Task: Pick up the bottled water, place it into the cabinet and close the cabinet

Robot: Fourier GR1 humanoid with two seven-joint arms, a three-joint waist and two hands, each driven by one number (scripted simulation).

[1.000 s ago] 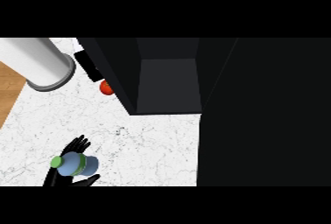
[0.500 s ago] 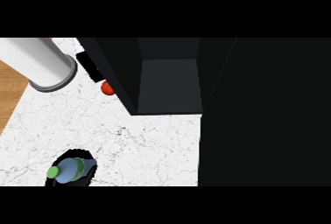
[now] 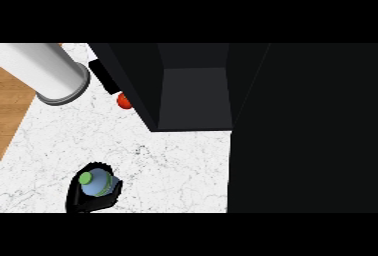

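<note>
**Bottle held low at the counter's left**

Near the lower left of the head view, the left hand [image 3: 87, 196] is curled round the bottle [image 3: 97, 184], its black fingers wrapping the pale blue body while the green cap [image 3: 86, 177] shows on top. A second ago the hand lay more open, with fingers reaching up beside the bottle; half a second ago it had closed round the bottle, low in the view but mostly visible. Now hand and bottle sit a little higher and further right than that, with the fingers closed about the bottle on both sides. The bottle looks upright or nearly so, seen from above; whether it touches the counter [image 3: 177, 160] or is lifted off it cannot be told. The right hand shows nowhere.

The cabinet [image 3: 192, 95] stands open at the upper middle, a dark box with a grey inner floor and black walls. Nothing can be seen inside it. The bottle is well apart from it, down and to the left. A broad black panel [image 3: 303, 130] fills the right of the view from top to bottom; it may be the cabinet's door, but that cannot be told.

Just beside the cabinet's left wall lies a small red thing [image 3: 123, 101], partly hidden. A white cylinder with a grey rim [image 3: 52, 75] slants in from the upper left corner. The counter is white marble with fine grey veins, and a strip of wood [image 3: 15, 105] shows beyond its left edge.
</note>
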